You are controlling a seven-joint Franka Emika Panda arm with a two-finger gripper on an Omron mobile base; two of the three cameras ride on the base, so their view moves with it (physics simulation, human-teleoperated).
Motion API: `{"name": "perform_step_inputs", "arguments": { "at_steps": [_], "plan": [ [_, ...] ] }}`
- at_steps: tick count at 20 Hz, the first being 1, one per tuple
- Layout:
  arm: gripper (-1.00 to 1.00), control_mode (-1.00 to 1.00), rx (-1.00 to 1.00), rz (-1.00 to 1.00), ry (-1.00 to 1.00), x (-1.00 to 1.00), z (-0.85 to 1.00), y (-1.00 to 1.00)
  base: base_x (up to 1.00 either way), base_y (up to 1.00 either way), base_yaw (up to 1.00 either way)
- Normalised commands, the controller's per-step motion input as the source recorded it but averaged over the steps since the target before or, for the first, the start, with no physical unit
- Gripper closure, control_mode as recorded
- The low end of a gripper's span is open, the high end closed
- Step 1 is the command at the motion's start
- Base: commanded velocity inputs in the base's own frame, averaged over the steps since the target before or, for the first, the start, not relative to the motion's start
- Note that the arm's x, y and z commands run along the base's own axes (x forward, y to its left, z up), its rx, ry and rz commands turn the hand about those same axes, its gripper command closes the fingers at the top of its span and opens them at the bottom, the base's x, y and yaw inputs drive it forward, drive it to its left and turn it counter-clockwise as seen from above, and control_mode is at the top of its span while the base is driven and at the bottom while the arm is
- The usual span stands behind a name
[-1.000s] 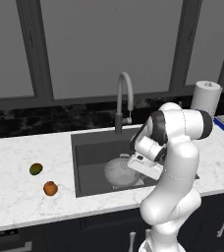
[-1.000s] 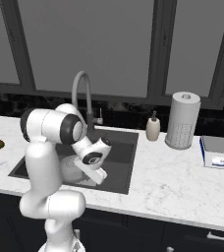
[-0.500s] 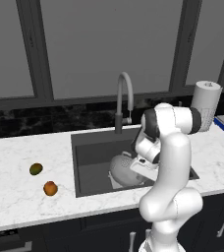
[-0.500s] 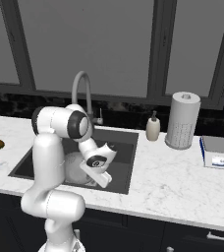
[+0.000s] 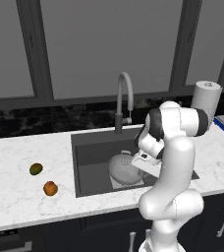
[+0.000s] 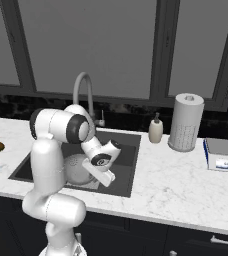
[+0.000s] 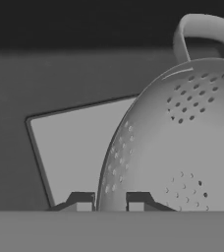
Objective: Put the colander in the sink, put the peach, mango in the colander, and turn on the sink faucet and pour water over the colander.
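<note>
— Speckled white marble makes up the worktop, doesn't it, with dark cabinet fronts under its near edge?

— Yes, pale stone with grey veining. Nearest on its left part lies the peach, a small orange-red ball, and just behind it, not touching, the mango, an olive-green oval.

— And the sink?

— It is a dark grey rectangular basin sunk into the stone, with a paler square patch on its floor. Inside sits the colander, a white-grey bowl pierced with rows of small holes, sitting open side up with its hollow inside towards the hand camera; one loop handle sticks up at its far rim.

— What about the hand?

— It is down in the basin at the colander's rim. Its two dark tips stand close together, pinched on the colander's thin edge.

— Further back?

— A faucet, a smooth grey gooseneck on a dark base. To the right stand a small soap bottle, a tall paper towel roll and a flat boxlike thing with a blue edge. Behind them run a black glossy backsplash and grey window panes in dark frames.
</note>
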Motion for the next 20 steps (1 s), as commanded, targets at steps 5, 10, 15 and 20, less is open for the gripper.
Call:
{"name": "perform_step_inputs", "arguments": {
  "at_steps": [5, 10, 15, 20],
  "plan": [
    [1.0, -1.0, 0.0, 0.0, 0.0, -0.11, 0.36, 0.0, 0.0, 0.0, 0.0],
    [1.0, -1.0, -0.04, 0.0, 0.0, -0.62, 0.07, 0.0, 0.0, 0.0, 0.0],
    [1.0, -1.0, -0.08, 0.0, 0.0, -0.37, 0.02, 0.0, 0.0, 0.0, 0.0],
    [1.0, -1.0, 0.0, 0.0, 0.01, 0.08, 0.16, 0.0, 0.0, 0.0, 0.0]
  ]
}}
